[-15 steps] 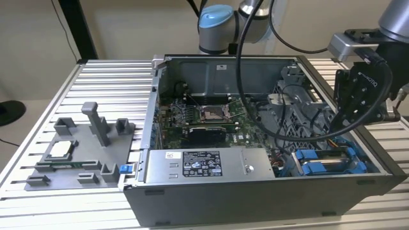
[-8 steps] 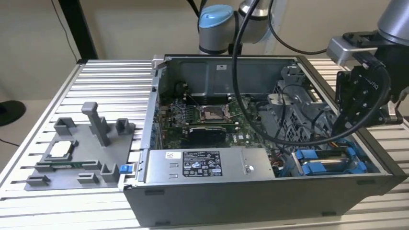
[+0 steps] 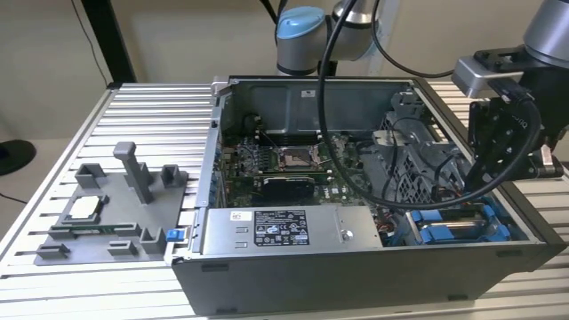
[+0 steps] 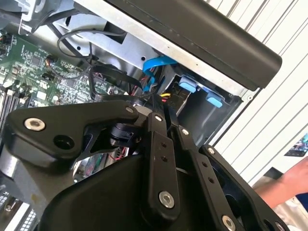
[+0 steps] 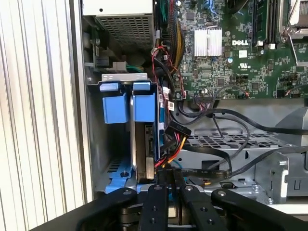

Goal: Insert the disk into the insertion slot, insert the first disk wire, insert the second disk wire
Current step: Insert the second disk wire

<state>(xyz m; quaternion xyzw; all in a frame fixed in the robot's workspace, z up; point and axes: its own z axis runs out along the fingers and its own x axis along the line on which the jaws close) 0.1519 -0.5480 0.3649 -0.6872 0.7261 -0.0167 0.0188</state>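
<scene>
The disk (image 5: pixel 143 149) stands on edge in the insertion slot (image 5: pixel 115 108), a grey bay with blue tabs at the case's front corner on the exterior view's right (image 3: pixel 458 230). My gripper (image 5: pixel 170 175) hovers at the disk's end, its fingers pressed together. A black wire plug (image 5: pixel 176 130) with red and yellow leads hangs beside the disk, and its leads run down to my fingertips. I cannot tell whether a wire is pinched. In the second wrist view the gripper (image 4: pixel 159 103) points at the bay, with a blue cable (image 4: pixel 155 65) beyond it. In the exterior view the gripper (image 3: pixel 487 190) sits just above the bay.
The open computer case (image 3: pixel 356 280) holds a motherboard (image 3: pixel 284 163), a grey power-supply box (image 3: pixel 284 230) and a perforated cage (image 5: pixel 226 142). A grey fixture plate (image 3: pixel 106 213) lies on the slatted table at the exterior view's left. A person's hand (image 4: pixel 288 185) is beyond the case.
</scene>
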